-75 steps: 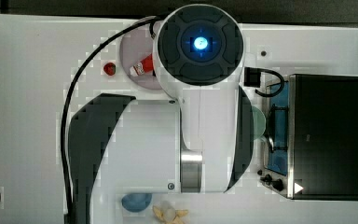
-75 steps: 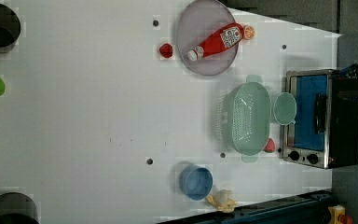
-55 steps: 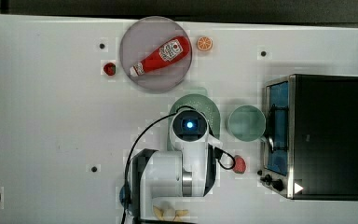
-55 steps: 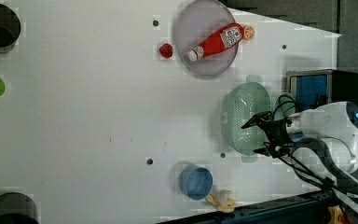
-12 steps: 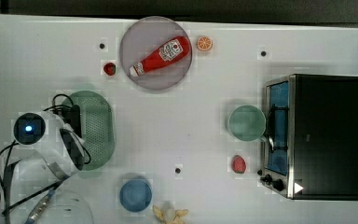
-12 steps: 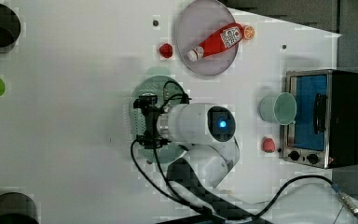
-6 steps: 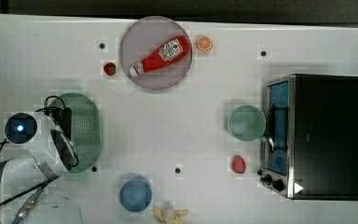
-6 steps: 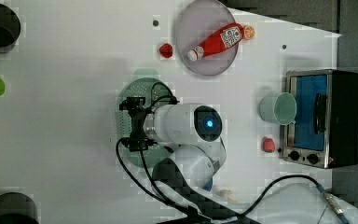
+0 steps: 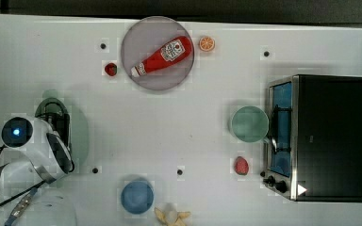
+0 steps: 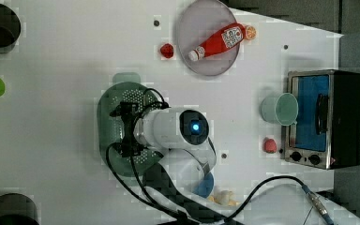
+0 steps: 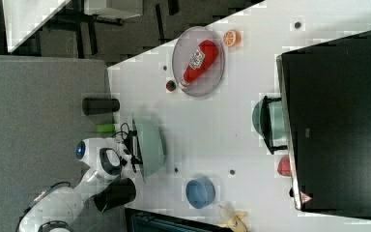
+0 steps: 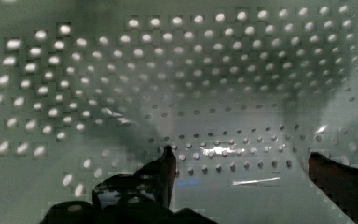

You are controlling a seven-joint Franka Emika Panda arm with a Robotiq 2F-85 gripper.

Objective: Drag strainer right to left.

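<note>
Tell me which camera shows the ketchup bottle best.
The top view: the ketchup bottle lies unobstructed on the grey plate, label readable side up. The left view and right view show it too, smaller and slanted.

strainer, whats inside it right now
The tool sits open inside the pale green oval plastic strainer, its two dark fingers spread above the perforated floor. The rest of the basin is empty.

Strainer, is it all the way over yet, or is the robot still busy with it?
Mostly done: the strainer sits far toward the top view's left, a long way from the toaster oven and green cup. In hand: the claw is open inside the strainer, its fingertips down by the holes. Left: perhaps a last small pull, then lifting the claw out.
</note>
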